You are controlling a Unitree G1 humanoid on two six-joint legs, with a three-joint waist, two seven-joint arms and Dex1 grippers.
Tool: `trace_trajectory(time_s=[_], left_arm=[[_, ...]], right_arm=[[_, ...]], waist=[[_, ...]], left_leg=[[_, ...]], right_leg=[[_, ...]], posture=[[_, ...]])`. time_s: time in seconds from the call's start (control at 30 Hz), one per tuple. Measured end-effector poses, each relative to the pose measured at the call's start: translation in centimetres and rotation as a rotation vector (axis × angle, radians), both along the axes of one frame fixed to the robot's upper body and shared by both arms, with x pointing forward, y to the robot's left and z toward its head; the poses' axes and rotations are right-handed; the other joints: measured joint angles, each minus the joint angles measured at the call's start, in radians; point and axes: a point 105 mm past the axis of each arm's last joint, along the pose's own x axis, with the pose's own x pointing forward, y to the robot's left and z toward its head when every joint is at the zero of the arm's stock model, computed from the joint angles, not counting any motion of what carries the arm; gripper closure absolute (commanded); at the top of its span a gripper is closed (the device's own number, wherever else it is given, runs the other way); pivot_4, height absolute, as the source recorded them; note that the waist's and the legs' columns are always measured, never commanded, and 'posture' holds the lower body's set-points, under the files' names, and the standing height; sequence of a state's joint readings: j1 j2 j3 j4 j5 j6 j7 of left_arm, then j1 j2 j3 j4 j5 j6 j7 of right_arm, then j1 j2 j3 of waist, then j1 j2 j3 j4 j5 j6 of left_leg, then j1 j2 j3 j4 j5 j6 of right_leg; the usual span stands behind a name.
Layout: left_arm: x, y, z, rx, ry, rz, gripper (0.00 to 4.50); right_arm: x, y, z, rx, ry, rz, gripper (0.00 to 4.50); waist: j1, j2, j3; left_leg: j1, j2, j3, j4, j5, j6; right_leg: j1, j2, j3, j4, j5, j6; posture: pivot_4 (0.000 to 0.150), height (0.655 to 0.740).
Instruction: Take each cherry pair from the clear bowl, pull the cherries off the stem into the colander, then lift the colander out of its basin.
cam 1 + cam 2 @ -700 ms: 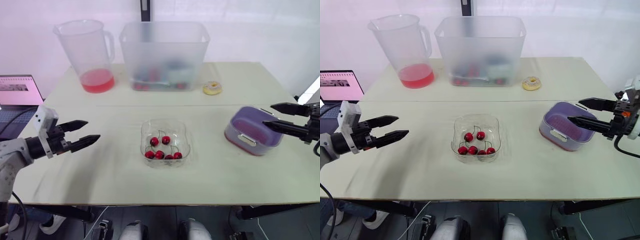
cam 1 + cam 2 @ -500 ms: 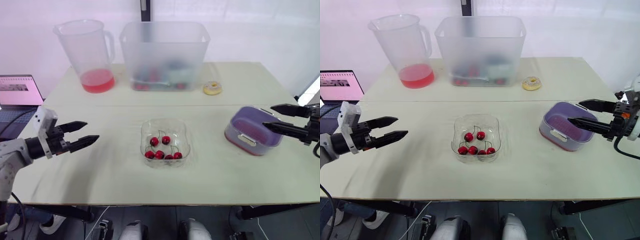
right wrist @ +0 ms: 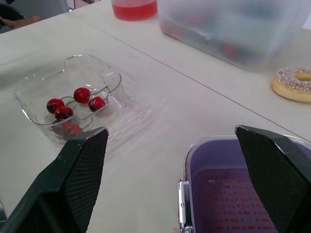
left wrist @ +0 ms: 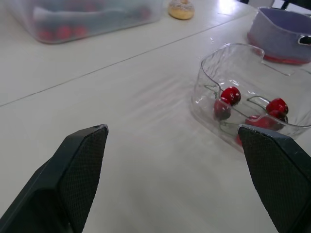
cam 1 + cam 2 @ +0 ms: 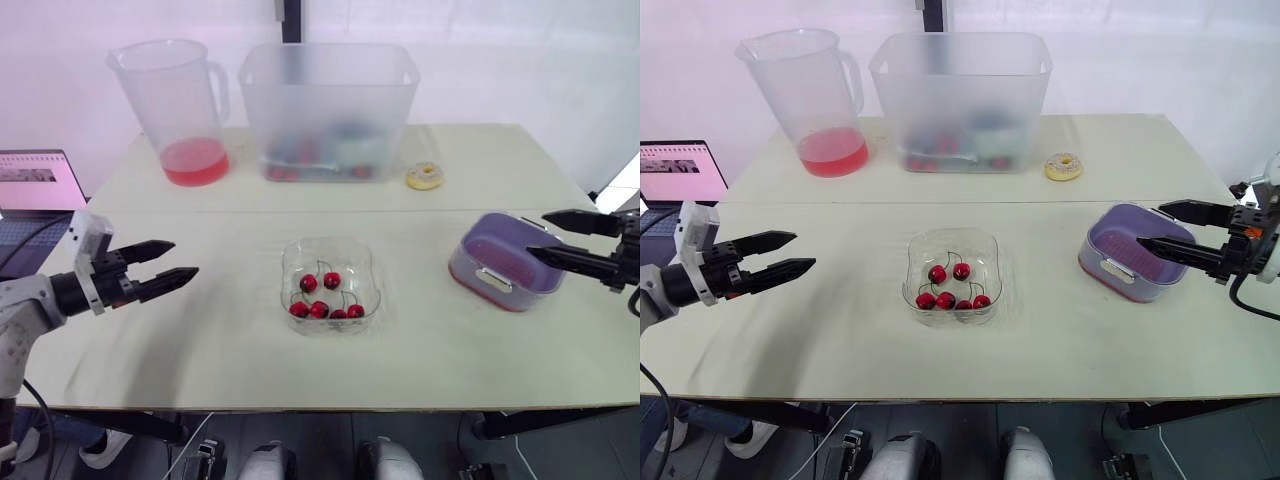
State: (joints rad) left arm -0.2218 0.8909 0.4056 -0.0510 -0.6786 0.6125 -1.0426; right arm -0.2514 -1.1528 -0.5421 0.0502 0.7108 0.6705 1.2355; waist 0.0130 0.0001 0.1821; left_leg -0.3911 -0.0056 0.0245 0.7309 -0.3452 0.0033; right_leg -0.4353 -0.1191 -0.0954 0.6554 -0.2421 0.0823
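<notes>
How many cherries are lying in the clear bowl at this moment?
6 cherries, all inside the clear bowl: two side by side on the far side from the robot, four in a row on the near side. Another may be hidden behind these.

Head eyes look down over the table; low wrist cameras both face the clear bowl.

Frosted tub contents blurred; laptop cut by left edge; cherries overlap, count unclear.

Bare table between left claw and clear bowl; tub, jug well behind.
</notes>
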Motion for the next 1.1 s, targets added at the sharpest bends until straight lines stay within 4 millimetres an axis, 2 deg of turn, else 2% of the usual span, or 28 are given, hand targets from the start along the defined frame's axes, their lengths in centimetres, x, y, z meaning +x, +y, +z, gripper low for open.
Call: trace_trajectory(time_s=[0.17,0.3,0.37,0.43,0.5,0.57,0.63,0.7,0.83,0.97,1.07,1.1], left_arm=[[0.0,0.3,0.1,0.003,-0.017,0.011,0.00],[-1.1,0.3,0.4,-0.116,0.039,-0.029,0.00],[-1.9,-0.1,0.7,-0.097,0.019,-0.051,0.00],[-2.7,-0.8,0.7,-0.058,0.011,-0.081,0.00],[-3.3,-1.7,0.8,-0.030,-0.001,-0.115,0.00],[-3.9,-2.9,1.1,-0.020,-0.018,-0.152,0.00],[-4.7,-4.4,1.5,-0.019,-0.043,-0.207,0.00],[-5.3,-5.5,1.7,-0.020,-0.053,-0.233,0.00],[-5.9,-6.4,1.4,-0.032,-0.047,-0.220,0.00],[-6.3,-6.7,1.2,-0.032,-0.048,-0.195,0.00],[-6.4,-6.7,0.9,-0.039,-0.046,-0.166,0.00],[-6.4,-6.7,0.8,-0.036,-0.042,-0.162,0.00]], right_arm=[[0.8,0.1,0.4,0.020,0.002,-0.010,0.03],[2.2,1.4,-0.1,-0.015,0.061,0.005,0.03],[2.8,3.0,0.2,-0.049,0.069,0.056,0.03],[3.0,5.6,1.3,-0.094,0.031,0.148,0.03],[2.8,8.6,2.2,-0.158,-0.016,0.262,0.03],[3.2,12.2,2.2,-0.219,-0.042,0.349,0.03],[3.8,15.6,1.3,-0.261,0.011,0.404,0.03],[4.2,17.6,-0.1,-0.335,0.079,0.422,0.03],[5.5,20.5,-2.0,-0.506,0.117,0.403,0.03],[6.4,23.0,-4.1,-0.595,0.141,0.390,0.03],[7.0,24.7,-6.4,-0.637,0.178,0.377,0.96],[7.0,24.9,-6.9,-0.655,0.187,0.378,1.40]], waist=[[-0.002,0.000,0.000],[-0.006,0.000,0.000],[-0.009,0.002,0.001],[-0.010,0.002,0.001],[-0.010,0.002,0.001],[-0.010,0.002,0.001],[-0.012,0.002,0.001],[-0.004,0.002,0.001],[-0.004,0.002,0.001],[-0.007,0.001,0.001],[-0.010,0.001,0.001],[-0.009,0.001,0.001]], left_leg=[[0.000,0.000,0.000,0.000,0.000,0.000],[0.000,0.001,0.000,-0.001,0.000,0.000],[-0.001,0.001,0.001,-0.001,0.000,0.000],[-0.001,0.001,0.001,-0.002,0.000,0.000],[-0.001,0.001,0.001,-0.002,0.000,0.000],[-0.001,0.001,0.001,-0.002,0.000,-0.001],[-0.001,0.001,0.001,-0.002,0.000,-0.001],[-0.002,0.001,0.000,-0.002,0.000,-0.001],[-0.004,0.000,0.000,-0.002,0.000,-0.001],[-0.004,0.000,0.000,-0.002,0.000,-0.001],[-0.004,0.000,0.000,-0.002,0.000,-0.001],[-0.004,0.000,0.000,-0.002,0.000,-0.001]], right_leg=[[0.000,0.000,0.000,0.000,0.000,0.000],[-0.001,0.000,0.000,0.000,0.000,0.000],[-0.002,-0.001,0.001,0.000,0.000,0.000],[-0.003,-0.001,0.001,0.000,0.000,0.000],[-0.003,0.000,0.001,-0.001,0.000,0.000],[-0.003,-0.001,0.001,-0.001,0.000,0.000],[-0.004,-0.001,0.002,-0.001,0.000,0.000],[-0.004,-0.002,0.002,-0.001,0.000,0.000],[-0.005,-0.002,0.001,-0.002,0.000,-0.001],[-0.005,-0.001,0.001,-0.001,0.000,-0.001],[-0.005,0.000,0.001,-0.001,0.000,-0.001],[-0.006,0.000,0.001,-0.001,0.000,-0.001]], posture=[[0.150,0.6886],[0.150,0.6886],[0.150,0.6886],[0.150,0.6886],[0.150,0.6886],[0.150,0.6886],[0.150,0.6886],[0.150,0.6886],[0.150,0.6886],[0.150,0.6886],[0.150,0.6886],[0.150,0.6886]])
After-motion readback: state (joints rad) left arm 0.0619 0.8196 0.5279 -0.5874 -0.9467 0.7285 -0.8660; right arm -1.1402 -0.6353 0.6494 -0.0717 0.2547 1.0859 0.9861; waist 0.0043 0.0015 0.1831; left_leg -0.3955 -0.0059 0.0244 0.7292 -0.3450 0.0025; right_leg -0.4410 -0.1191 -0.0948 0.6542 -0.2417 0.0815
